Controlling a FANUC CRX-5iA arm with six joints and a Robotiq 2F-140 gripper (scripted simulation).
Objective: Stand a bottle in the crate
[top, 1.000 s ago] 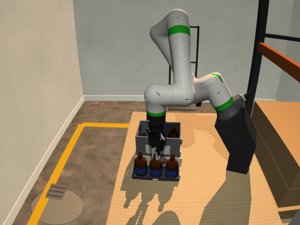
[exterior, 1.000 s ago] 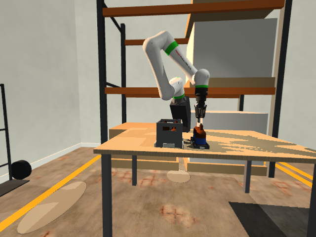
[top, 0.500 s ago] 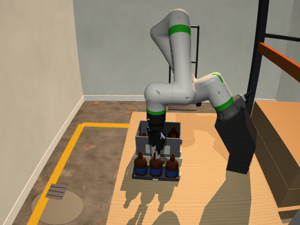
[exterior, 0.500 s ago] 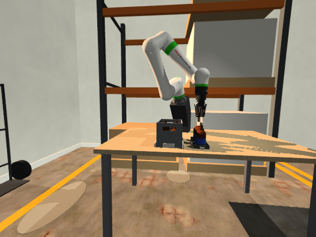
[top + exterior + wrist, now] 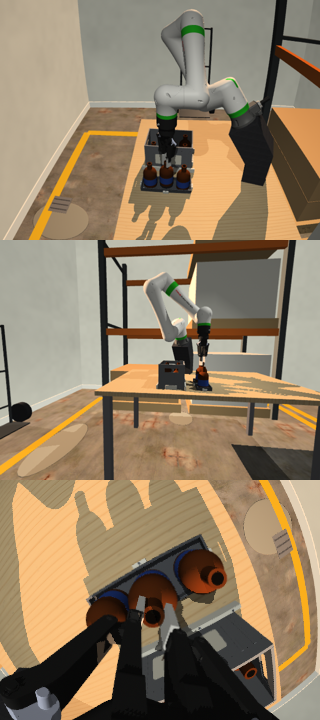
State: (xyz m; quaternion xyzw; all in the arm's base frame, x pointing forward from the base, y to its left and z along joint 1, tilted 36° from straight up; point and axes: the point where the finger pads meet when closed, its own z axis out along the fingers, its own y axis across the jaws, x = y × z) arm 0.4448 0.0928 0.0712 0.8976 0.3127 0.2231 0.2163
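Observation:
Three brown bottles with blue labels stand in a row on the grey tray [image 5: 166,188] near the table's front. My gripper [image 5: 166,162] points straight down and is shut on the neck of the middle bottle [image 5: 166,175]. In the wrist view my gripper [image 5: 152,610] clasps the middle bottle's neck [image 5: 154,600], with the right bottle [image 5: 202,571] and the left bottle [image 5: 104,614] beside it. The grey crate stands just behind the tray and holds several bottles, of which only the tops [image 5: 185,140] show. In the exterior view the crate [image 5: 171,374] stands left of the tray with the bottles [image 5: 201,376].
The arm's black base [image 5: 252,152] stands on the table to the right of the crate. A large wooden box [image 5: 297,155] lies at the far right. The table's left edge runs close to the tray and crate. Shelving [image 5: 196,291] stands behind the table.

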